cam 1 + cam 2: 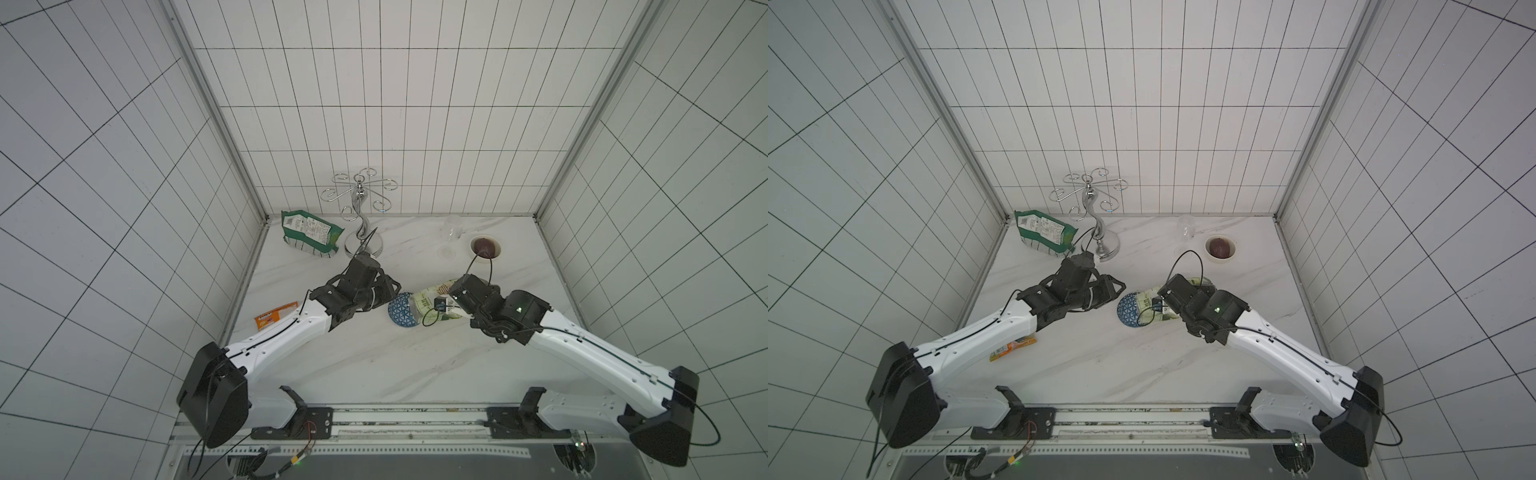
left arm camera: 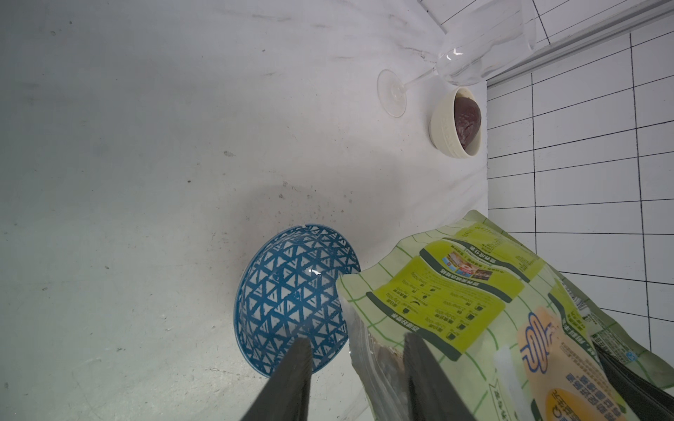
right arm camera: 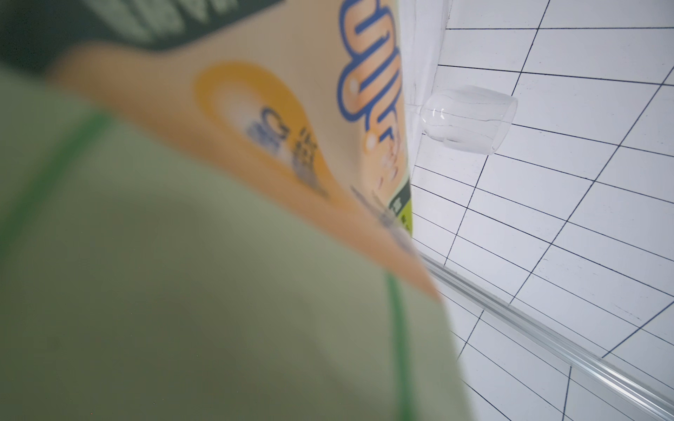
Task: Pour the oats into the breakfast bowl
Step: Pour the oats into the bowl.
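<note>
Oats pouch [image 1: 424, 300] clamped in right end effector [image 1: 444, 306]; left end effector [image 2: 356, 339] part-open; marble tabletop [image 1: 374, 365], tiled walls [image 1: 374, 124].

Breakfast bowl [image 1: 400, 316]: interior partly visible. In both top views its 3 o'clock side is covered by the pouch [image 1: 430, 300]. The pouch mouth is hidden and its contents cannot be confirmed. In the right wrist view the pouch fills most of the frame, out of focus, with unreadable print. Right pincer [image 1: 444, 306]: fingers largely covered by its own wrist and the pouch. Left pincer [image 2: 356, 339]: fingers cut off by the frame edge; contact with the bowl cannot be told. Orange packet [image 1: 276, 316], 9 o'clock on the table [image 1: 374, 365]: partly under the left arm. Wine glass [image 2: 485, 40], 1 o'clock: cup cut off in the left wrist view. Small white bowl [image 1: 485, 248]: dark content unidentifiable.
</note>
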Controlling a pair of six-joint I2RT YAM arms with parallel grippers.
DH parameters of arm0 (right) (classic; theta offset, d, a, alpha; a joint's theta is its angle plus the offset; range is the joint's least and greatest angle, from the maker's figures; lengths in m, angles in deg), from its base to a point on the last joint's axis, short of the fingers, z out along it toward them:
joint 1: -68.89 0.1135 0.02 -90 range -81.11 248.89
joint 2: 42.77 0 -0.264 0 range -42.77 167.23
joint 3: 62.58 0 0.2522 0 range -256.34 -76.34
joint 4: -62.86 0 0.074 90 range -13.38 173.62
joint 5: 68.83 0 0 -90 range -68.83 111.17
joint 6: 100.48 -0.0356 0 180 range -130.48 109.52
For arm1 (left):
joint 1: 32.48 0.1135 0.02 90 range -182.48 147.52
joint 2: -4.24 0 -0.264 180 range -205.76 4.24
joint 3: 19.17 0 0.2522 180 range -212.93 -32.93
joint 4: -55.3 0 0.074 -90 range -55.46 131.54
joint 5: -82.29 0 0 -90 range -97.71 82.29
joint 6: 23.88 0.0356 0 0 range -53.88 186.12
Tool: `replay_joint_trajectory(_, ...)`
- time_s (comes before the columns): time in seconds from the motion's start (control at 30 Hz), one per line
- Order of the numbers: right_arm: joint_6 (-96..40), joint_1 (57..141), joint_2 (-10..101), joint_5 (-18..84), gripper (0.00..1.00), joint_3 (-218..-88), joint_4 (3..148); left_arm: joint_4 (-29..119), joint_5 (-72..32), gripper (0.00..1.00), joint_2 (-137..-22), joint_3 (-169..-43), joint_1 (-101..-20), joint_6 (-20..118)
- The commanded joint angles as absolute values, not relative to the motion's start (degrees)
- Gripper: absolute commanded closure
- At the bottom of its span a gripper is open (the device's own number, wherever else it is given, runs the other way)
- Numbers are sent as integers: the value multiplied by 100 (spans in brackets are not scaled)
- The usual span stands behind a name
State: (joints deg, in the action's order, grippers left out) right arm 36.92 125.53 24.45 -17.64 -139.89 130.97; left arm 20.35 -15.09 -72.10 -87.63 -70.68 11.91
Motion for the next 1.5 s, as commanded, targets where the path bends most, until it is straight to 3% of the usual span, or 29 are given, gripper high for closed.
replay_joint_trajectory(0.0, 3864, 12648, 2312, -2559, 100, -14274, 12453, 2223, -1517, 57, -7322, -8686, -7106, 1134)
replay_joint_trajectory(1.47, 5023, 12810, 2723, -3344, 100, -14418, 11695, 2500, -1099, 58, -7470, -8452, -7247, 570)
